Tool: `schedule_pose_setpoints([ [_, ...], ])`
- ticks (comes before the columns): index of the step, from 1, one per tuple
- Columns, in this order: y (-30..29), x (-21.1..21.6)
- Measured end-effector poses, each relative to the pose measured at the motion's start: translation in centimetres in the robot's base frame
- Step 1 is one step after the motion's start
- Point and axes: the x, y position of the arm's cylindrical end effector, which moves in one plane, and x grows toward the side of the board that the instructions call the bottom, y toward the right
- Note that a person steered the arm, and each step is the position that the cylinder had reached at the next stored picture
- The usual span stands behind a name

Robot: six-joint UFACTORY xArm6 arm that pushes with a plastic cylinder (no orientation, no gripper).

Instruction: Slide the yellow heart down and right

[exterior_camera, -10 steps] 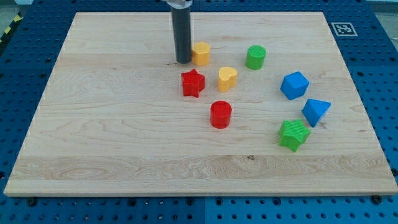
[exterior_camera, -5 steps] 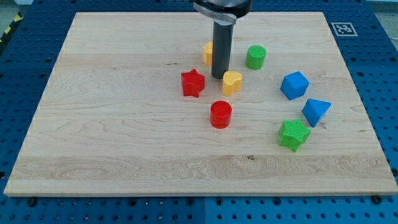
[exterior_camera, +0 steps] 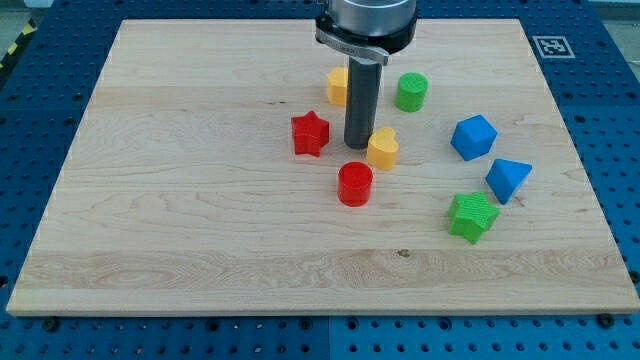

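The yellow heart (exterior_camera: 383,149) lies near the board's middle, a little toward the view's top. My tip (exterior_camera: 358,145) stands right at the heart's left edge, touching it or nearly so. The rod rises straight up from there and hides part of the yellow hexagon-like block (exterior_camera: 337,86) behind it. The red cylinder (exterior_camera: 355,184) sits just below and left of the heart.
A red star (exterior_camera: 310,134) lies left of my tip. A green cylinder (exterior_camera: 411,92) is up and right of the heart. At the view's right are a blue cube (exterior_camera: 473,137), a blue pyramid-like block (exterior_camera: 507,179) and a green star (exterior_camera: 472,217). All rest on the wooden board (exterior_camera: 200,220).
My tip moved right from beside the yellow hexagon, then down behind the yellow heart. The heart has slid down and right by a small amount. The yellow hexagon has moved a little to the right; the other blocks have not moved.
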Motion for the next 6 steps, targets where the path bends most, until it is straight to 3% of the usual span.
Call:
schedule_pose_setpoints([
  [6,2.7,4.8],
])
